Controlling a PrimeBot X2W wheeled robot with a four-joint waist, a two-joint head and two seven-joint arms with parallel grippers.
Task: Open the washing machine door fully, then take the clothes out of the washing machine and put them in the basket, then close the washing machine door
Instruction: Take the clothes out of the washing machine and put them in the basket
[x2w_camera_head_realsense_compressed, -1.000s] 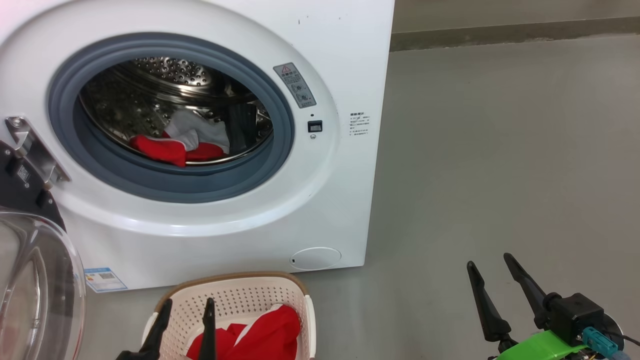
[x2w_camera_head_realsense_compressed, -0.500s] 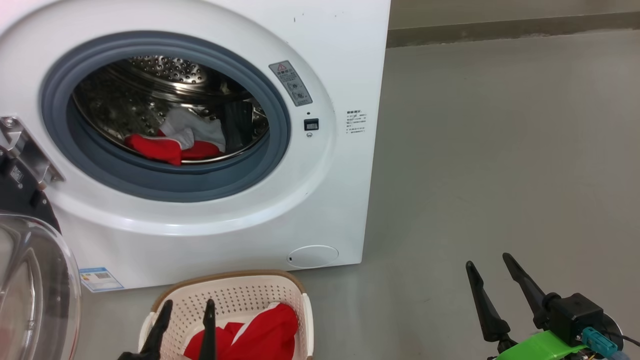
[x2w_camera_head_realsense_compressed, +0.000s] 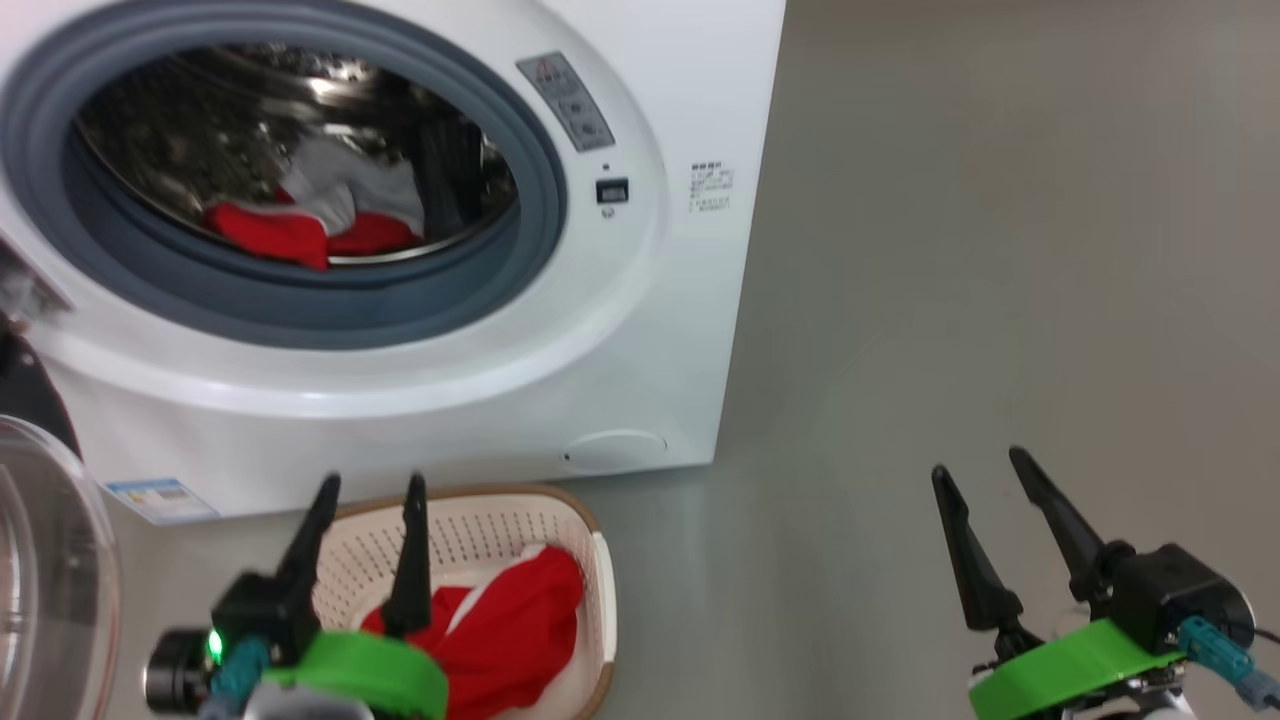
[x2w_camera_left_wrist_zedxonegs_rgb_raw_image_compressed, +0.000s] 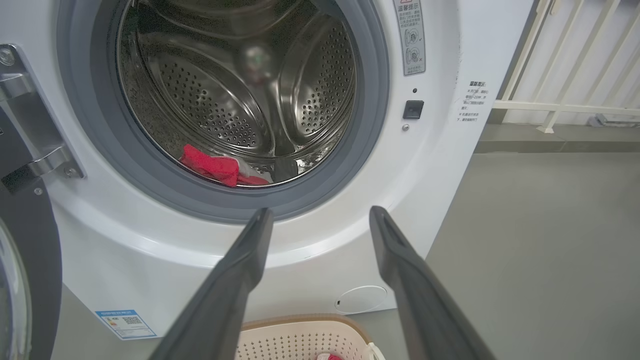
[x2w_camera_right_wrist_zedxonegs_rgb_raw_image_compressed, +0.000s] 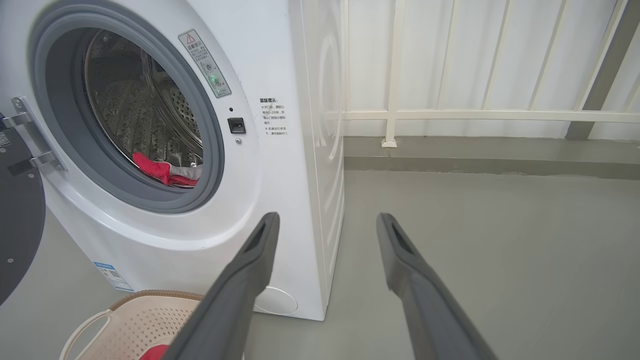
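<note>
The white washing machine (x2w_camera_head_realsense_compressed: 640, 330) stands with its door (x2w_camera_head_realsense_compressed: 45, 560) swung open at the lower left, the clear glass bowl showing. In the steel drum lie red and white clothes (x2w_camera_head_realsense_compressed: 300, 215), which the left wrist view (x2w_camera_left_wrist_zedxonegs_rgb_raw_image_compressed: 212, 165) and the right wrist view (x2w_camera_right_wrist_zedxonegs_rgb_raw_image_compressed: 162, 170) also catch. The cream basket (x2w_camera_head_realsense_compressed: 480, 525) sits on the floor before the machine with a red garment (x2w_camera_head_realsense_compressed: 500, 625) in it. My left gripper (x2w_camera_head_realsense_compressed: 370, 485) hangs open and empty above the basket. To the right, over the bare floor, my right gripper (x2w_camera_head_realsense_compressed: 980, 465) is open and empty too.
Grey floor (x2w_camera_head_realsense_compressed: 1000, 250) stretches to the right of the machine. A white railing (x2w_camera_right_wrist_zedxonegs_rgb_raw_image_compressed: 475, 115) and a low kerb run behind it. The metal door hinge (x2w_camera_left_wrist_zedxonegs_rgb_raw_image_compressed: 30, 130) juts out at the opening's left edge.
The head camera has tipped and the picture shifted, so the machine sits higher and closer. My left gripper has moved into fuller view above the basket. The right gripper holds its place.
</note>
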